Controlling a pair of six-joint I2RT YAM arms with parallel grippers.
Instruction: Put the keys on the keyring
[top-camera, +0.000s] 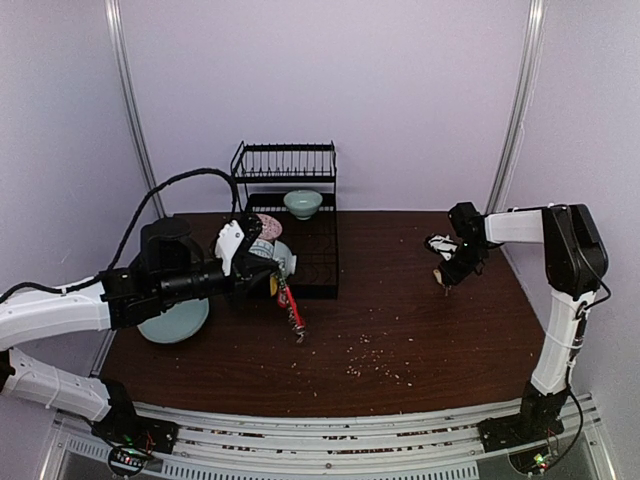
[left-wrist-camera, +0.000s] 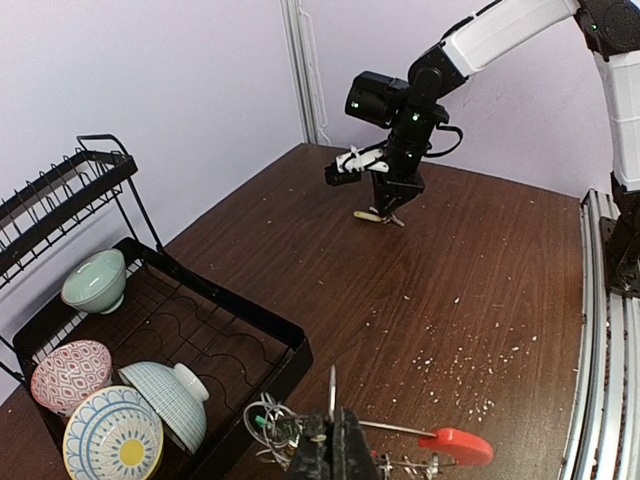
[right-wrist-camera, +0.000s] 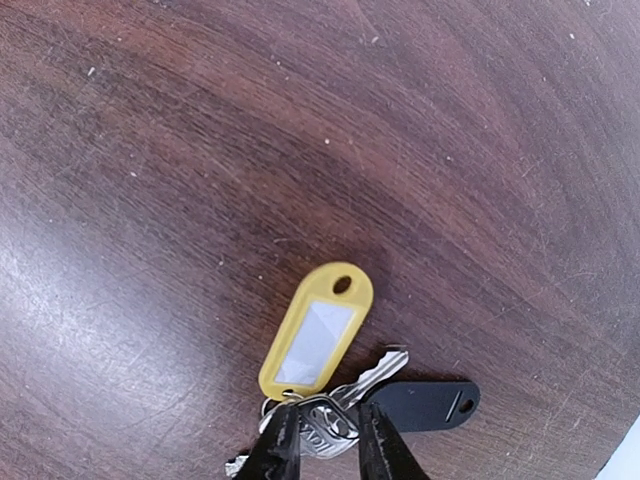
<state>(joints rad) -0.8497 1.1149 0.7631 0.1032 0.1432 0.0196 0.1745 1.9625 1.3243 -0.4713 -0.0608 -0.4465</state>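
My left gripper (top-camera: 270, 268) is shut on the thin metal ring of the keyring (left-wrist-camera: 332, 385) and holds it above the table by the rack's front corner. The keyring's red strap clip (left-wrist-camera: 455, 445) and small tagged keys hang below it; the strap also shows in the top view (top-camera: 294, 312). My right gripper (top-camera: 446, 278) is down at the table on the far right. In the right wrist view its fingertips (right-wrist-camera: 285, 447) close on the silvery head of the keys (right-wrist-camera: 332, 425), a small bunch with a yellow tag (right-wrist-camera: 317, 330) and a black tag (right-wrist-camera: 425, 404) lying flat on the wood.
A black dish rack (top-camera: 312, 268) with several bowls stands at the back left, and a pale teal plate (top-camera: 175, 322) lies beside the left arm. Crumbs (top-camera: 375, 355) are scattered over the middle of the dark wooden table. Walls close in behind and to the sides.
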